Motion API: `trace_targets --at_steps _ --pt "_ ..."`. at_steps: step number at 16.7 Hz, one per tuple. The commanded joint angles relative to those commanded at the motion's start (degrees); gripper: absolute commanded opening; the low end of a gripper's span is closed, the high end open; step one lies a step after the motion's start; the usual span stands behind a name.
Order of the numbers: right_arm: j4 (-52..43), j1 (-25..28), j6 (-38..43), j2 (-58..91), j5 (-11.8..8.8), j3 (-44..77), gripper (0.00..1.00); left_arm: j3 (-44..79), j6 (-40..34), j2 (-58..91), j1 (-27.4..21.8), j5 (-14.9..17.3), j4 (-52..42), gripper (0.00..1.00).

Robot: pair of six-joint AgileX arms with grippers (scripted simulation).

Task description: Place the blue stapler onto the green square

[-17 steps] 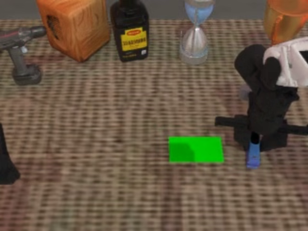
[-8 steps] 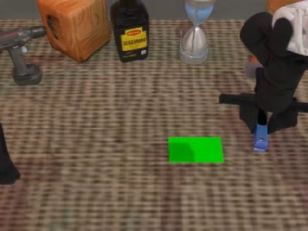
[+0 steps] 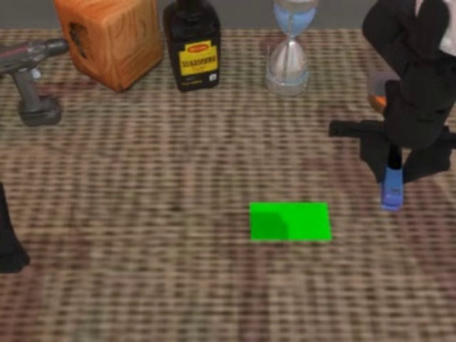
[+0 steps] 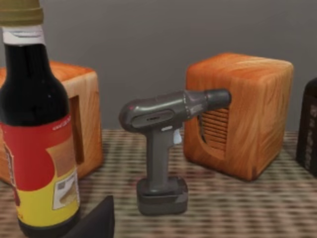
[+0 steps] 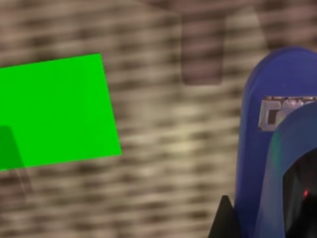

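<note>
A: Left arm?
B: Parked at table's left edge, one fingertip in view.
A: Target?
B: Green square [image 3: 290, 221] mid-table, bare.
A: Right gripper [image 3: 394, 168]?
B: Clamped on blue stapler [image 3: 392, 192], held roughly level right of the square, apart from it.

Blue stapler [image 3: 391, 191] held roughly level right of the flat, bare green square [image 3: 291, 221]
</note>
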Motion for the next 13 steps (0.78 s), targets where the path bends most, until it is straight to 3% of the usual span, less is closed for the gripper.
trace_targets --at_steps 3,6,9,13 --pt "-0.65 0.87 3.71 1.19 0.04 1.66 0.0 0.0 0.0 0.0 0.0 0.0 0.0 1.0" --pt "-1.85 2.58 12.87 3.36 0.12 4.76 0.0 0.0 0.0 0.0 0.0 0.0 0.0 1.0" --pt "-3.37 4.82 27.51 5.95 0.2 8.18 0.0 0.0 0.0 0.0 0.0 0.0 0.0 1.0" --pt "-5.62 8.28 52.88 9.52 0.25 12.53 0.0 0.0 0.0 0.0 0.0 0.0 0.0 1.0"
